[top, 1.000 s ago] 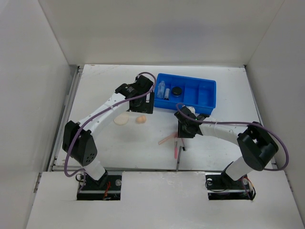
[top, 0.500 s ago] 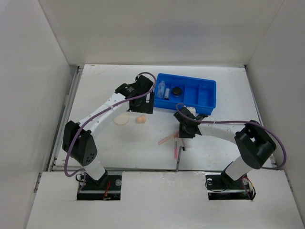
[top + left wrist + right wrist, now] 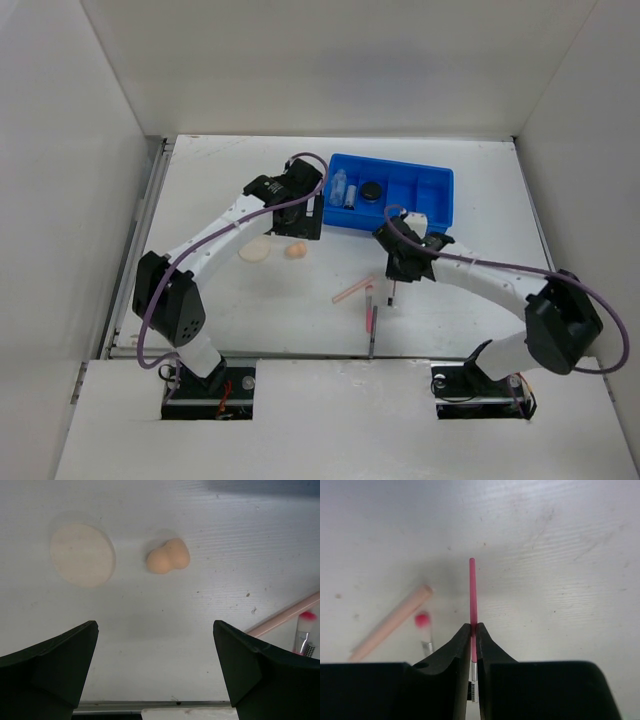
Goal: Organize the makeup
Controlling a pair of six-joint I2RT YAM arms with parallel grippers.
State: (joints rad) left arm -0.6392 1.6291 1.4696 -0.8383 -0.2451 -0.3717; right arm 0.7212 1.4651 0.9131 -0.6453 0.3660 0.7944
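Observation:
My right gripper (image 3: 474, 626) is shut on a thin pink pencil (image 3: 472, 587) and holds it above the table; in the top view the gripper (image 3: 397, 278) is in front of the blue tray (image 3: 440, 200). A peach pencil (image 3: 352, 292), a pink brush and a black pencil (image 3: 369, 320) lie on the table left of it. My left gripper (image 3: 155, 625) is open and empty above the cream round puff (image 3: 82, 554) and the peach egg sponge (image 3: 168, 556). The clear tube (image 3: 340, 186), dark-capped vial (image 3: 351, 193) and round black jar (image 3: 371, 190) sit in the tray.
The tray's right compartments hold nothing I can see. White walls stand on the left, right and back of the table. The table's front edge (image 3: 150, 706) runs just below my left fingers.
My right gripper has moved right and up with the pink pencil held in it, and its arm has swung out to the right. The left arm has not moved.

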